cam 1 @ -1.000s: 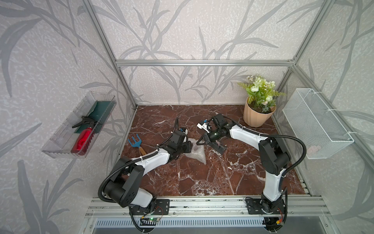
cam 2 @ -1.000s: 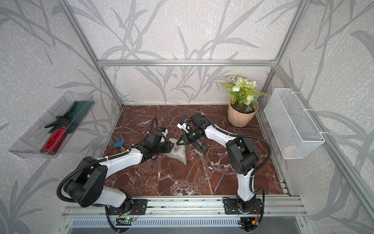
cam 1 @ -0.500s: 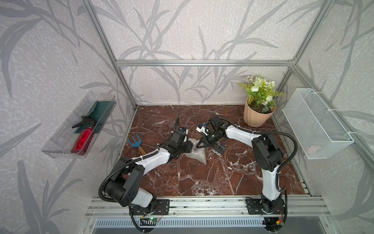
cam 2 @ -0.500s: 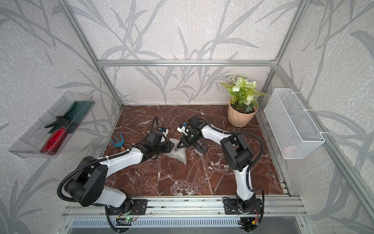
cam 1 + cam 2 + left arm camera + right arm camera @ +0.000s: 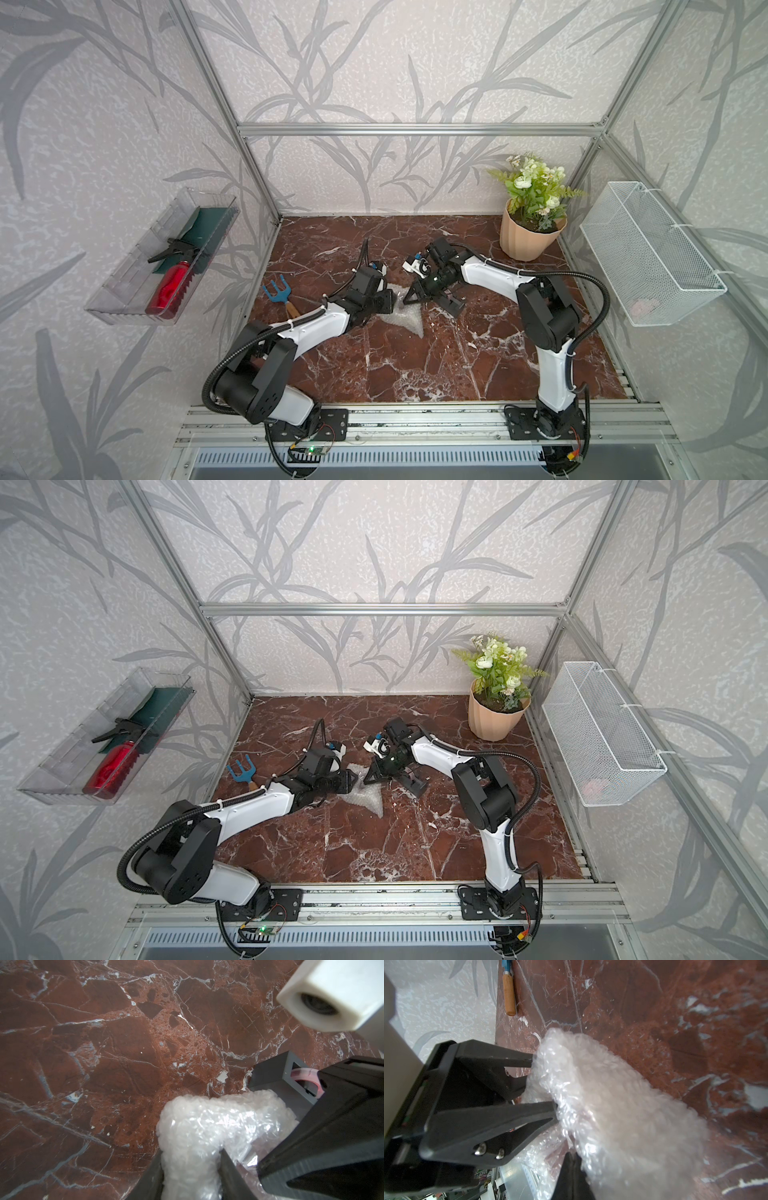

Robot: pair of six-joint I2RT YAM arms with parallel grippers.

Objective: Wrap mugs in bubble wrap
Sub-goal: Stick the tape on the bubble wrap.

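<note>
Translucent whitish bubble wrap; red-brown, white-veined marble tabletop; peach ribbed pot; blue hand fork; grey leaf-patterned walls.

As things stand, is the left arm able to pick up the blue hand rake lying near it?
Probably not yet. The hand rake lies uncovered on the table near that arm, but the left tool is clamped on the bubble wrap and must release first.
</note>
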